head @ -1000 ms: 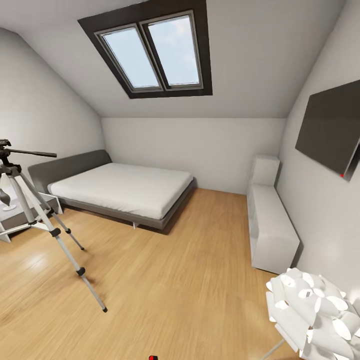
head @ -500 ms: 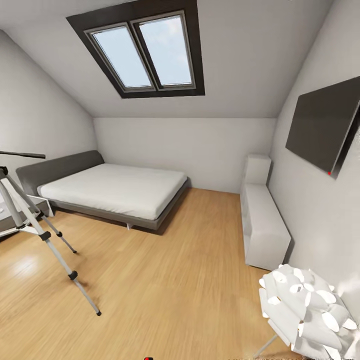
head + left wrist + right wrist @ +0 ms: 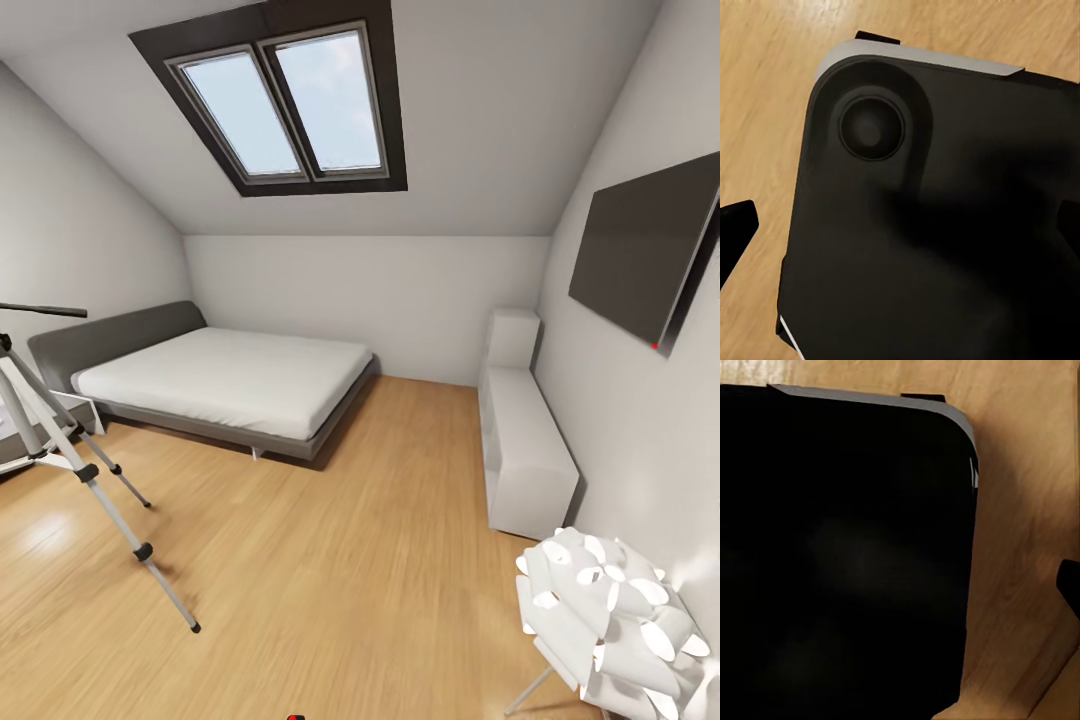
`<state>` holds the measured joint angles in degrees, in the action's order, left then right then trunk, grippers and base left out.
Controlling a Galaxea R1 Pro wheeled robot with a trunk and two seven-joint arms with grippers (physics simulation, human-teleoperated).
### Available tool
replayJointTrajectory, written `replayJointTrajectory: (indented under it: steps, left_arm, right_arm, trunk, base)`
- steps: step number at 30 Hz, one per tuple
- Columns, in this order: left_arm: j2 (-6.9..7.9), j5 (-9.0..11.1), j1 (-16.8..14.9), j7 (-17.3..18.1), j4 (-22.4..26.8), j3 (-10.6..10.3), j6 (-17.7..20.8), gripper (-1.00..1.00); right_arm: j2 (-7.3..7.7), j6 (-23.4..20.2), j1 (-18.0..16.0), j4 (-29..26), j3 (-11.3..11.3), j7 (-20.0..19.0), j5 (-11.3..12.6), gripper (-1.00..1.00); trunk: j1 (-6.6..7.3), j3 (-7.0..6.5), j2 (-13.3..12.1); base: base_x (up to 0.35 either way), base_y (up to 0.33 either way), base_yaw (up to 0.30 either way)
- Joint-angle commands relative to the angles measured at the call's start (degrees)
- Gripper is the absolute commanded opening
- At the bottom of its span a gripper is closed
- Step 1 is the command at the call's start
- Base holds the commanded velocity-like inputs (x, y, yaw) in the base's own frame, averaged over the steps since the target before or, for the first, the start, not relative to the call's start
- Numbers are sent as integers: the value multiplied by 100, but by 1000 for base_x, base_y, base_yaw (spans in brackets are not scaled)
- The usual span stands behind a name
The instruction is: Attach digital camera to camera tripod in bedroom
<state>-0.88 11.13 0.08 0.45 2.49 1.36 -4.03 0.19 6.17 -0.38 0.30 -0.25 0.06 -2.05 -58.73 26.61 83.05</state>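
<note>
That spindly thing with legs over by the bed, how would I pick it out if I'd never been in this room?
Start at the low grey-framed bed under the skylight, then look to the room's left edge, out on the wood floor. There stands the camera tripod: thin silver legs with black joints and feet and a long black handle on top, unlike the boxy white furniture around it.

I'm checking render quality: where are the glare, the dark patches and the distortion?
Head view: soft glare on the wood floor, wide-angle stretch bending the skylight and tripod. Both wrist views: a near-black body up close, little detail.
</note>
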Motion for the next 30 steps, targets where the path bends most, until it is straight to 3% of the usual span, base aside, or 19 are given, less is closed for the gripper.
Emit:
replayJointTrajectory:
  steps: [1, 4, 9, 11, 18, 19, 22, 23, 27, 28, 30]
  left_arm:
    - [-1, 31, 1, -6, 12, 5, -10, 100]
    - [21, 35, 1, -39, 72, 1, -7, 100]
    - [188, 150, 1, -240, 776, 0, 97, 100]
    - [277, 285, 1, -394, 1268, 1, 308, 100]
    - [546, 520, -20, -892, 2810, 23, 1896, 100]
    - [603, 542, -30, -1007, 3195, 26, 2371, 100]
    - [670, 562, -106, -1112, 3665, 30, 2945, 100]
    - [699, 570, -236, -1152, 3881, 31, 3183, 100]
    - [733, 593, -718, -1193, 4060, 36, 3452, 100]
    - [741, 615, -1026, -1204, 4032, 37, 3527, 100]
    - [742, 646, -1357, -1210, 3923, 38, 3573, 100]
  right_arm:
    - [-11, 88, -2, 5, -11, 6, -19, 100]
    - [-12, 129, -4, 2, -22, 34, -9, 100]
    - [-11, 118, -18, -199, -29, 90, -38, 100]
    - [-27, 28, -29, -625, -15, 127, -68, 100]
    - [-85, -1178, -206, -2292, 4, 200, -77, 100]
    - [-93, -1609, -383, -2621, 5, 203, -64, 100]
    - [-117, -2161, -745, -2915, 11, 207, -53, 100]
    - [-174, -2405, -1018, -3025, 13, 210, -49, 100]
    - [-406, -2668, -1573, -3121, 15, 219, -43, 100]
    - [-522, -2748, -1846, -3131, 16, 225, -39, 100]
    - [-615, -2811, -2116, -3133, 16, 236, -37, 100]
  trunk:
    - [0, 5, 3]
    - [0, 5, 3]
    - [0, 5, 3]
    - [0, 5, 3]
    - [0, 5, 3]
    - [0, 5, 3]
    - [0, 5, 3]
    - [0, 5, 3]
    - [0, 5, 3]
    - [0, 5, 3]
    - [0, 5, 3]
  base:
    - [0, 0, -1]
    - [0, 0, 0]
    - [0, 0, 0]
    - [0, 0, 0]
    - [0, 0, 0]
    - [0, 0, 0]
    - [0, 0, 0]
    - [0, 0, 0]
    - [0, 0, 0]
    - [0, 0, 0]
    - [0, 0, 0]
